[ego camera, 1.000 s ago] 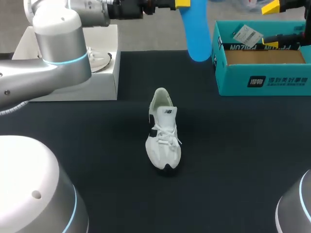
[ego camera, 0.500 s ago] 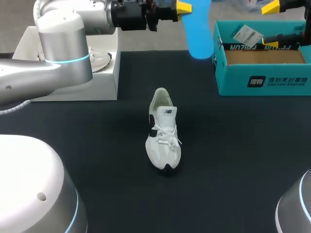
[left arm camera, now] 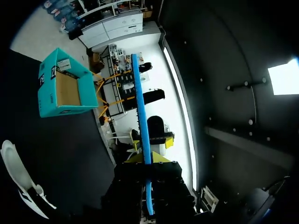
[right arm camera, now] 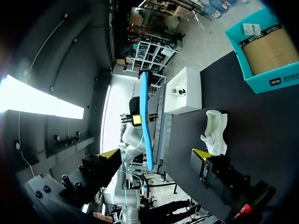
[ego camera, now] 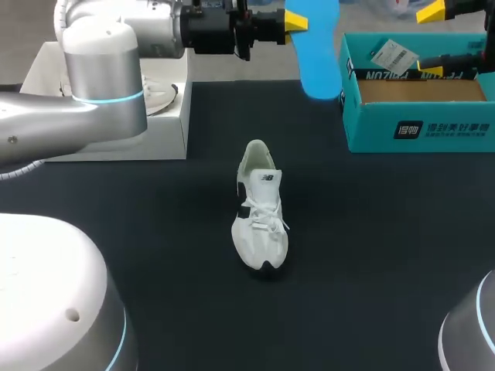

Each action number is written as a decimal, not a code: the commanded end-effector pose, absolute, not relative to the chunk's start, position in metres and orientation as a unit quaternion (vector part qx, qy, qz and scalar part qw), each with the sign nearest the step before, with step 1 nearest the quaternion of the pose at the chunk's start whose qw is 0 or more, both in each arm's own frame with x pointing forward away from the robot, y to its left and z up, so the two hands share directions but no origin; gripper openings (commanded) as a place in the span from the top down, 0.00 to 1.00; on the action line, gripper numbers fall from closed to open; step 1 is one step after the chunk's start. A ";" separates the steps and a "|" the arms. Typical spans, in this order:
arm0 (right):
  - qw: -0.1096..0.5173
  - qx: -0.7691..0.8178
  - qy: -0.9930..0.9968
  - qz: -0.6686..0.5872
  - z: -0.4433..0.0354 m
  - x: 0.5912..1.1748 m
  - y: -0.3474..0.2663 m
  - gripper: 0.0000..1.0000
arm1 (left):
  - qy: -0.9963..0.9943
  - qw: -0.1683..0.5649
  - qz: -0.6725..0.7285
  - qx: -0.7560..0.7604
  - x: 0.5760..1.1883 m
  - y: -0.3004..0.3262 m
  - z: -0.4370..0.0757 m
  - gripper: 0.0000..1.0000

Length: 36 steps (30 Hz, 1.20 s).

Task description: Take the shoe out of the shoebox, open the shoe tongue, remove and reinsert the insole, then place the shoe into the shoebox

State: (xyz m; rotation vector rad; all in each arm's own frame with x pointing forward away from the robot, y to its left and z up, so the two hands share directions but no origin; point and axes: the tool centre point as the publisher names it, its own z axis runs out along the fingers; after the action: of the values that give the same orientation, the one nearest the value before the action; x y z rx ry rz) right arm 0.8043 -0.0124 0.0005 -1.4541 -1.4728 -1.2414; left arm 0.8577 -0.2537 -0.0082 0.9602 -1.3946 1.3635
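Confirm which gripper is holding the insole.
The left gripper: it is shut on the blue insole, which hangs high above the table. The right gripper is open and empty, near the teal shoebox.

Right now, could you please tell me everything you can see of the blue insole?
The insole is a thin, flat, light-blue sheet, foam-like, with a rounded end hanging down. It hangs upright in the air over the far edge of the table, near the shoebox, pinched by the left gripper. From both wrists it shows edge-on as a narrow strip. Nothing else touches it.
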 end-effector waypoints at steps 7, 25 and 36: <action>0.356 -0.563 -0.570 -0.481 0.000 0.804 -0.012 0.00 | -0.546 0.507 0.547 0.382 0.861 -0.270 -0.040 1.00; 0.136 -0.641 -0.653 -0.380 0.055 0.796 0.051 0.00 | -0.558 0.516 0.515 0.396 0.863 -0.282 -0.058 1.00; 0.061 -0.703 -0.652 -0.276 0.059 0.800 0.068 0.00 | -0.560 0.505 0.518 0.404 0.863 -0.279 -0.055 1.00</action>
State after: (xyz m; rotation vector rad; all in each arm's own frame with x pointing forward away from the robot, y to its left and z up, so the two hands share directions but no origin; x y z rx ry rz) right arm 0.7926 0.0585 0.0545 -1.9185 -1.8570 -1.0459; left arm 0.8666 -0.2809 -0.0590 0.9616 -1.3448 1.2515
